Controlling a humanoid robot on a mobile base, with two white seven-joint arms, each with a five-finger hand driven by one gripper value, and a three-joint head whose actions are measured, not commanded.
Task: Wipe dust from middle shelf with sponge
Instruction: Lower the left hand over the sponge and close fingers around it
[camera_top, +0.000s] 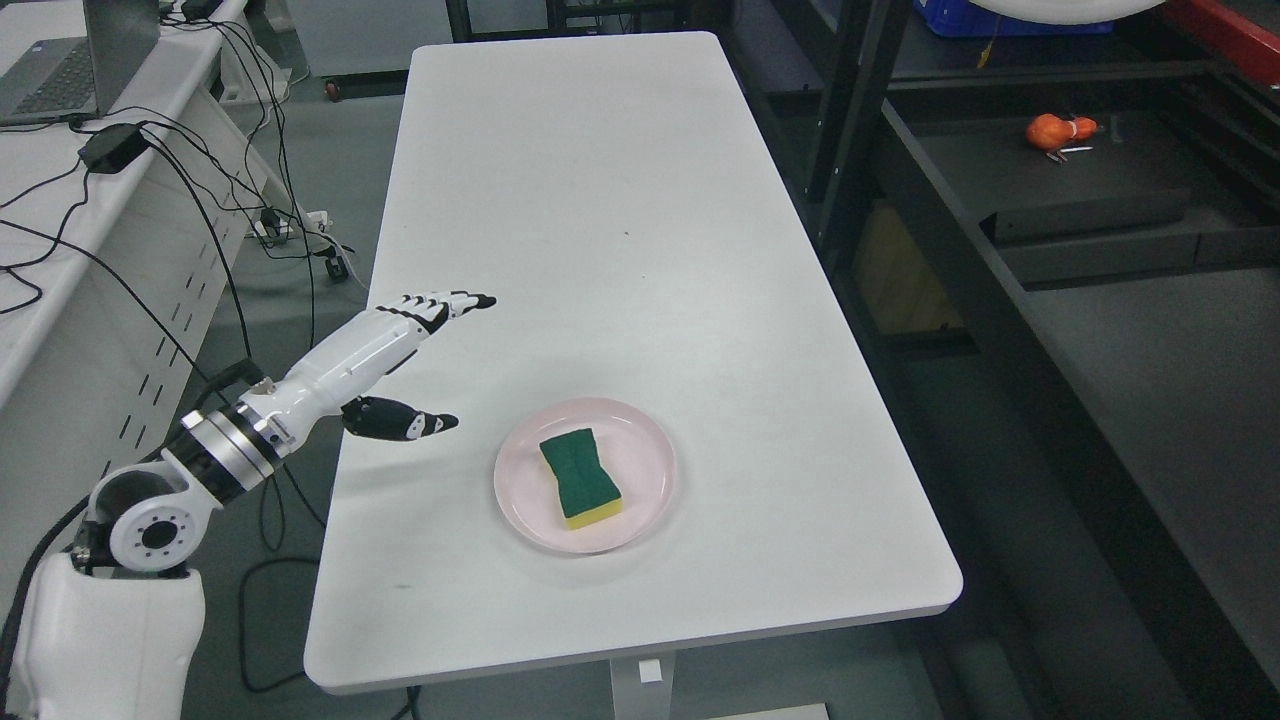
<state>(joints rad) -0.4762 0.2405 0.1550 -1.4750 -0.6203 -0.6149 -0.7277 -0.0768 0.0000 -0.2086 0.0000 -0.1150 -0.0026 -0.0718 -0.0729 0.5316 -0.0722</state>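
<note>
White tabletop (620, 200) fills most of the head view, a long desk running away from the robot, with dark metal shelving (1010, 240) along its right side and a cable-strewn bench (60, 200) on the other.

Nearest in, the left hand (400, 360) reaches over the desk's left edge, fingers (450, 303) stretched out straight and close together, thumb (405, 420) spread below them. It grips nothing and hangs clear of the surface. No right arm shows.

Just to the right of that hand and a little nearer the robot sits a pink plate (640, 440), and on it the sponge (580, 477), lying flat, green scouring side up with a yellow foam layer showing along its near edge. It is waisted in the middle.

I judge it light and soft: it will squash under the fingers and should not slip, since the scouring face is rough. The narrow waist looks the best place to pinch, fingers on one long side and thumb on the other. The plate is likely to slide if pushed sideways, so a downward approach seems safer.

Farther off and well to the right of the hand, the shelving holds an orange object (1060, 130) on one dark level.
</note>
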